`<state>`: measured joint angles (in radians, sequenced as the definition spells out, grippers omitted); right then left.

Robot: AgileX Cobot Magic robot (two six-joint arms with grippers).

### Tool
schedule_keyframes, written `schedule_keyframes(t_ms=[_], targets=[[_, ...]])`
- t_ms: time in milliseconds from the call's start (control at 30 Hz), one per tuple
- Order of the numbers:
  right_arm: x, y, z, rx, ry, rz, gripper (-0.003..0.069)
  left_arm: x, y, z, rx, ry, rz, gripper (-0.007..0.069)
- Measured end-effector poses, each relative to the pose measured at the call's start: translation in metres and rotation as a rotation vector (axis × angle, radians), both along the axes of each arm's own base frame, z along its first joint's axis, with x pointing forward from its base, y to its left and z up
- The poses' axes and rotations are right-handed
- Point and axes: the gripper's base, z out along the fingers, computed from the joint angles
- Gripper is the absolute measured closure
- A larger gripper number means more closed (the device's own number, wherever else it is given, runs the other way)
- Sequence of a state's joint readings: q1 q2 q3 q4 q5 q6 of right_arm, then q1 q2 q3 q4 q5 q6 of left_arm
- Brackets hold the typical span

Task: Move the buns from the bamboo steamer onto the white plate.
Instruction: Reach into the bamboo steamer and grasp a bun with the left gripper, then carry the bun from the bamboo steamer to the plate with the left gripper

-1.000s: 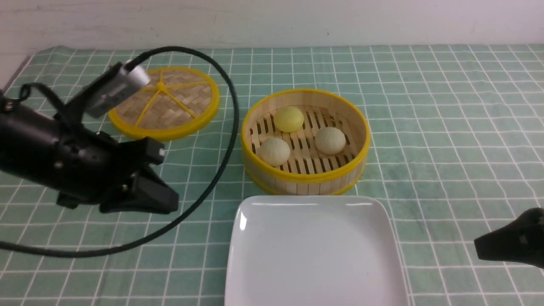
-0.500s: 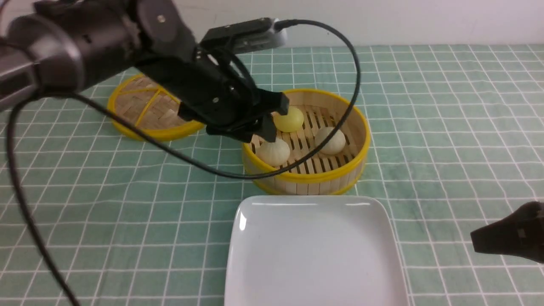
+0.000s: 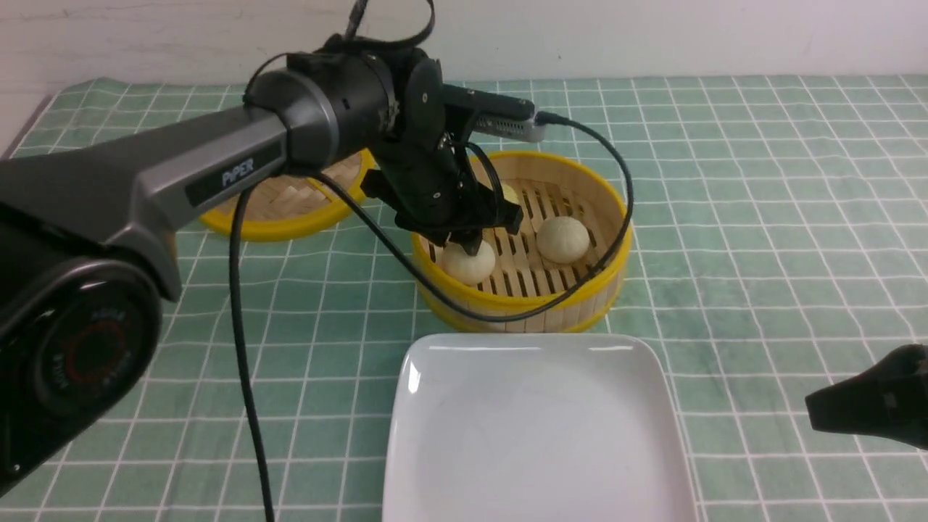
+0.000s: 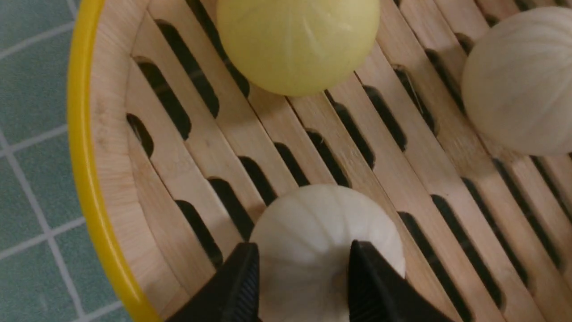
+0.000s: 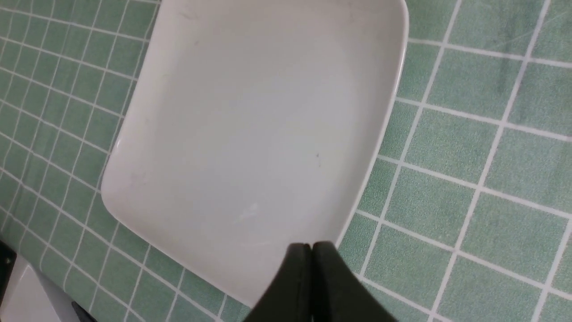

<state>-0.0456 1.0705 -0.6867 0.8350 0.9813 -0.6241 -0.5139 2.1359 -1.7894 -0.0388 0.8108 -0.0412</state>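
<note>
From the front, the left arm [image 3: 428, 167] hides nearly all of the yellow bun [image 3: 512, 193], much of the woven lid [image 3: 290, 210] and the top of the near-left cream bun [image 3: 470, 267]. Whether the left gripper [image 3: 471, 245] presses that bun cannot be told. The white plate [image 3: 536, 435] runs off the near edge, the right gripper [image 3: 813, 412] off the right edge. The left wrist view cuts off the right cream bun [image 4: 523, 80].

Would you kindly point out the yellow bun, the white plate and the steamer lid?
yellow bun [image 4: 297, 44], left wrist view, middle of its dome.
white plate [image 3: 536, 435], front view, bare centre.
steamer lid [image 3: 283, 204], front view, visible woven surface.
</note>
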Motion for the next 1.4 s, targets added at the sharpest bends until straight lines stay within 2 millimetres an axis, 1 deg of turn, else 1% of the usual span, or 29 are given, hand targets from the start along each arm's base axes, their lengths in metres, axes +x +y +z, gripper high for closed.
schedule_keyframes(t_ms=[33, 67, 167, 200, 233, 300, 367, 500, 533, 600, 633, 667, 700, 767, 800, 867, 967, 1033, 1100, 1133, 1167, 1200, 1267, 1400], targets=[[0.0, 0.0, 0.0, -0.002, 0.0, 0.001, 0.0646, 0.001, -0.001, -0.006, 0.004, 0.01, 0.002, 0.0375], [0.0, 0.0, 0.0, -0.002, 0.0, 0.001, 0.0646, 0.002, -0.001, -0.007, 0.004, 0.014, 0.005, 0.0394], [0.0, 0.0, 0.0, -0.005, 0.0, 0.003, 0.0643, 0.002, -0.002, -0.009, -0.006, 0.027, 0.029, 0.0519], [0.0, 0.0, 0.0, -0.005, 0.001, 0.004, 0.0643, 0.002, -0.002, -0.009, -0.007, 0.029, 0.032, 0.0537], [0.0, 0.0, 0.0, -0.004, 0.003, 0.005, 0.0642, 0.001, -0.001, -0.007, -0.013, 0.037, 0.046, 0.0575], [-0.001, 0.0, 0.0, -0.003, 0.005, 0.008, 0.0639, -0.003, 0.0, 0.001, -0.026, 0.054, 0.064, 0.0595], [-0.001, 0.0, 0.0, -0.003, 0.005, 0.008, 0.0639, -0.009, 0.002, 0.016, -0.044, 0.063, 0.069, 0.0596], [-0.001, 0.0, 0.0, -0.003, 0.005, 0.008, 0.0636, -0.033, 0.014, 0.076, -0.085, 0.025, 0.063, 0.0596], [-0.001, 0.0, 0.0, -0.003, 0.005, 0.008, 0.0635, -0.044, 0.02, 0.098, -0.1, 0.013, 0.066, 0.0596], [-0.001, 0.0, 0.0, -0.004, 0.005, 0.009, 0.0632, -0.064, 0.03, 0.126, -0.114, 0.029, 0.075, 0.0596], [-0.001, 0.0, 0.0, -0.003, 0.005, 0.009, 0.063, -0.075, 0.034, 0.137, -0.119, 0.054, 0.08, 0.0596], [-0.001, 0.0, 0.0, -0.003, 0.005, 0.009, 0.063, -0.077, 0.035, 0.139, -0.119, 0.06, 0.08, 0.0596], [-0.001, 0.0, 0.0, -0.003, 0.006, 0.01, 0.0628, -0.09, 0.04, 0.145, -0.121, 0.111, 0.079, 0.0596], [-0.001, 0.0, 0.0, -0.003, 0.007, 0.011, 0.0627, -0.095, 0.041, 0.139, -0.115, 0.159, 0.078, 0.0596], [-0.001, 0.0, 0.0, -0.003, 0.007, 0.012, 0.0626, -0.098, 0.041, 0.13, -0.105, 0.194, 0.08, 0.0595], [-0.001, 0.0, 0.0, -0.003, 0.007, 0.012, 0.0626, -0.099, 0.041, 0.104, -0.083, 0.267, 0.091, 0.0594], [-0.001, 0.0, 0.0, -0.002, 0.007, 0.011, 0.0622, -0.101, 0.037, 0.055, -0.09, 0.366, 0.12, 0.0592], [-0.001, 0.0, 0.0, 0.001, 0.007, 0.011, 0.0618, -0.102, 0.035, 0.035, -0.103, 0.397, 0.121, 0.0591], [-0.001, 0.0, 0.0, 0.001, 0.007, 0.011, 0.0612, -0.104, 0.031, 0.006, -0.133, 0.438, 0.11, 0.0582], [-0.001, 0.0, 0.0, 0.001, 0.007, 0.011, 0.0611, -0.104, 0.031, 0.004, -0.134, 0.438, 0.104, 0.058], [-0.001, 0.0, 0.0, 0.001, 0.007, 0.011, 0.0609, -0.103, 0.028, -0.003, -0.148, 0.446, 0.095, 0.0571], [-0.001, 0.0, 0.0, 0.001, 0.007, 0.011, 0.0608, -0.102, 0.027, -0.007, -0.157, 0.45, 0.096, 0.0564], [-0.001, 0.0, 0.0, 0.001, 0.007, 0.011, 0.0606, -0.099, 0.024, -0.011, -0.175, 0.447, 0.099, 0.0531], [-0.001, 0.0, 0.0, 0.001, 0.007, 0.011, 0.0601, -0.097, 0.023, -0.014, -0.18, 0.434, 0.1, 0.0423]])
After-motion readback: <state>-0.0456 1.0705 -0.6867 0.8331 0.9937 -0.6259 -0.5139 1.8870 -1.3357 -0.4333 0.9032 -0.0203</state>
